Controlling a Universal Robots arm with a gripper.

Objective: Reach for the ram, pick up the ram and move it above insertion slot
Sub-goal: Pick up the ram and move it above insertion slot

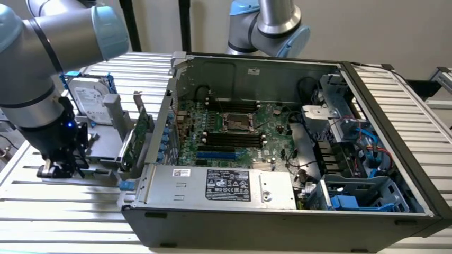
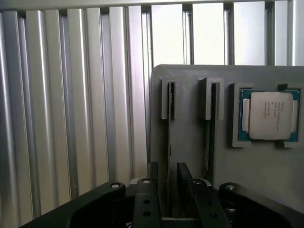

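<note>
gripper (image 2: 167, 167) jaws apart, ram (image 2: 169, 137) btwn, at gray holder (image 2: 266, 171)

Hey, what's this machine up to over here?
A robot arm's claw hangs low over a grey parts holder beside an open computer case. The open claw straddles the ram, which stands edgewise in its holder slot, not yet lifted. A processor chip sits in the holder too.

We see a silver ribbed table (image 1: 63, 222), a dark grey computer case (image 1: 282, 233) holding a green motherboard (image 1: 211, 124), and at its nine o'clock a silver arm (image 1: 35, 58) with light blue caps and a black gripper (image 2: 167, 175). A silver, blue-edged processor (image 2: 269, 115) sits in a grey holder (image 2: 190, 142).
</note>
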